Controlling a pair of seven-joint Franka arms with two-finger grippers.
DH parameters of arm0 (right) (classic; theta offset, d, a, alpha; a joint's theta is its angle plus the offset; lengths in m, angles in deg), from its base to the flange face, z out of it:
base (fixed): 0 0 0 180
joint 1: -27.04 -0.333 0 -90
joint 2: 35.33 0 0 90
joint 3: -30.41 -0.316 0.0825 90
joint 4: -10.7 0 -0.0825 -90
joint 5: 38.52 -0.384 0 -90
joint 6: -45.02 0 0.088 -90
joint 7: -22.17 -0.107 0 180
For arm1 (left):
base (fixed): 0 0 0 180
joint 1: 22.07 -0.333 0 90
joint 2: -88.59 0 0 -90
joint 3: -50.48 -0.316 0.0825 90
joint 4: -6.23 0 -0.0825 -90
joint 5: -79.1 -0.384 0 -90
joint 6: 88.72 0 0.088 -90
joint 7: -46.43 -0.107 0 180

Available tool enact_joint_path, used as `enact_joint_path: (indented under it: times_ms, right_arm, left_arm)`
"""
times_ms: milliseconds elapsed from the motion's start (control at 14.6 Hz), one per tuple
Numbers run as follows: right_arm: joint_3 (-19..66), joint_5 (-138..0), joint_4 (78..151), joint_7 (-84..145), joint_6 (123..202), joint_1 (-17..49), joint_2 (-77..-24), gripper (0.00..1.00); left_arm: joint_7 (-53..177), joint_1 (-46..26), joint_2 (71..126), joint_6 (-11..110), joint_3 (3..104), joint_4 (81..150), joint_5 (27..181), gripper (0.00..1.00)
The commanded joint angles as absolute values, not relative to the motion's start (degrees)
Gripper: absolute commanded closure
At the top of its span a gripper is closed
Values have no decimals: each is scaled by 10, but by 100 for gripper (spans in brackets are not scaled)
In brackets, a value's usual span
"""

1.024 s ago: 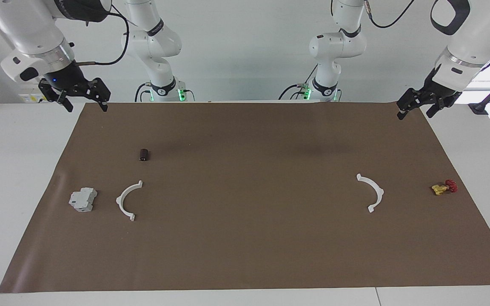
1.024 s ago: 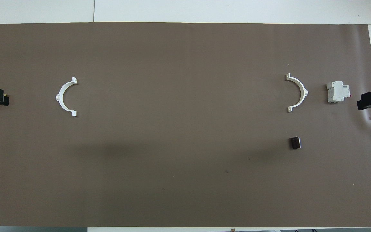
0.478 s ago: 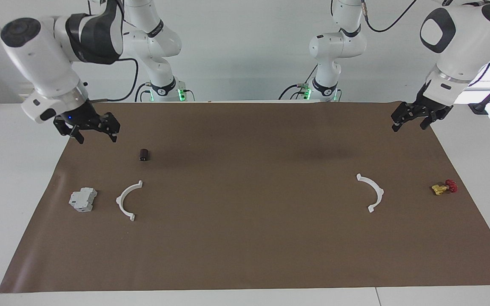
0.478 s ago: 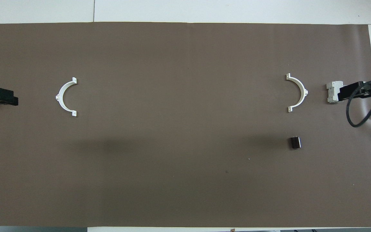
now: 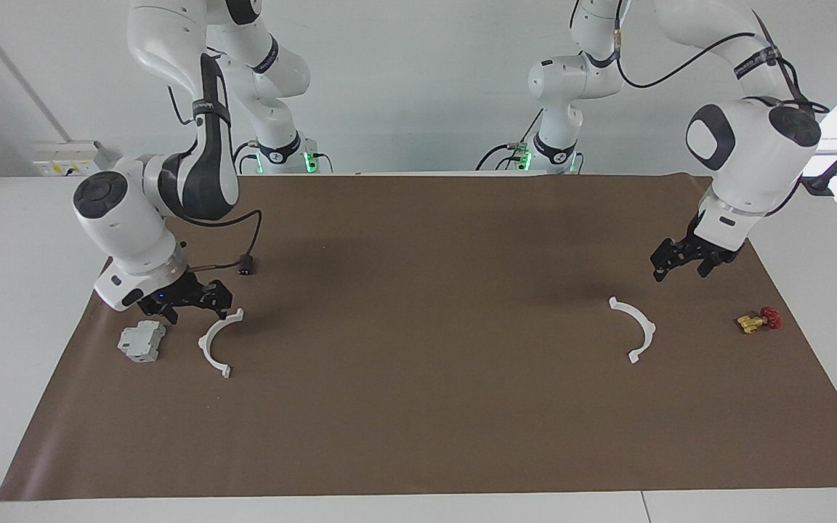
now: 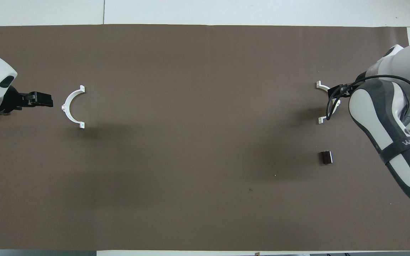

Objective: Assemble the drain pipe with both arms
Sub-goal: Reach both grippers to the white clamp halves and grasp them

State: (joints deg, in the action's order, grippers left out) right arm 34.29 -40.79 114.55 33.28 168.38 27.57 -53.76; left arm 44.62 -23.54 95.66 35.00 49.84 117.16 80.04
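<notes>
Drain-pipe halves lay well apart on the brown mat (image 5: 418,436), one half-ring arc (image 5: 215,341) toward the right arm's end, the other half-ring arc (image 5: 636,328) toward the left arm's end, each with its open side turned to the mat's middle and its end tabs lined up roughly from the robots' edge to the outer edge, so that the two hollows faced each other, unjoined

The right gripper (image 5: 184,305) hung low over the crown of its arc, between that arc and the grey block (image 5: 142,341) beside it, fingers spread and empty; in the overhead view it covered the arc's crown (image 6: 335,103). The left gripper (image 5: 680,263) stood over the mat toward the end edge from its own arc, also spread wide and holding nothing, with the yellow-and-red valve piece (image 5: 758,320) near that end edge. A small dark cylinder (image 6: 326,157) sat nearer to the robots than the right arm's arc

Each arm was plainly the nearer one to its own half, and the right looked closer to a grasp
</notes>
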Motion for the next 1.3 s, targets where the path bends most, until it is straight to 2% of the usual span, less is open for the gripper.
enact_joint_path:
  times_ms: [0,68,478,615,751,1093,1161,1229]
  right_arm:
    - [339,-423,1154,393,1722,291,-569,0]
    - [340,-423,1156,405,1720,294,-569,1]
    - [340,-424,1189,409,1765,295,-571,24]
    - [340,-423,1192,411,1776,298,-576,26]
    - [340,-423,1192,411,1778,297,-577,34]
    - [340,-424,1204,424,1792,304,-579,38]
    - [340,-424,1205,424,1794,304,-579,39]
    - [340,-424,1205,424,1794,304,-579,42]
  left_arm:
    - [442,-232,1014,422,499,1170,793,0]
    - [440,-228,1024,435,499,1175,793,0]
    - [413,-226,1068,474,499,1186,793,2]
    - [402,-231,1067,478,499,1193,793,7]
    - [397,-234,1065,480,499,1200,793,14]
    - [389,-234,1072,498,498,1205,793,16]
    - [389,-234,1072,497,498,1205,793,24]
    - [390,-234,1072,497,498,1205,793,41]
